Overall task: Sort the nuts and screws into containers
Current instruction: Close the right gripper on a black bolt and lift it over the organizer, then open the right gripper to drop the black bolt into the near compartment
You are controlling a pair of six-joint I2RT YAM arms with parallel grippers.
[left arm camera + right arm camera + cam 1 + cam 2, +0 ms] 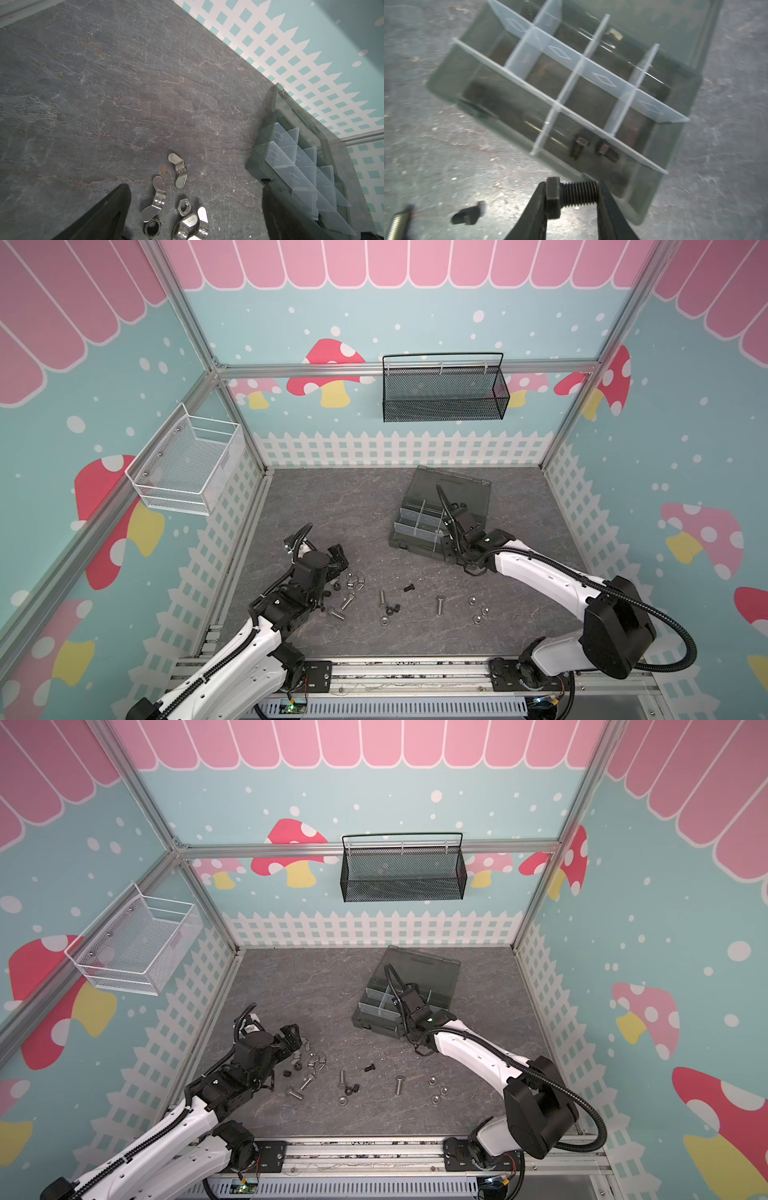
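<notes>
My right gripper (571,196) is shut on a black screw (566,196), held crosswise just above the near edge of the dark grey organiser box (446,83) (457,485). Two black screws (578,148) lie in one near compartment. My left gripper (195,191) (336,556) stands open low over a cluster of silver wing nuts (158,199) and a hex nut (184,206). Loose screws (439,605) and nuts (477,618) lie scattered on the floor between the arms in both top views.
The box's smoky lid (424,965) stands open behind the compartments. A black mesh basket (444,393) hangs on the back wall and a white wire basket (187,464) on the left wall. A metal rail (415,672) runs along the front edge.
</notes>
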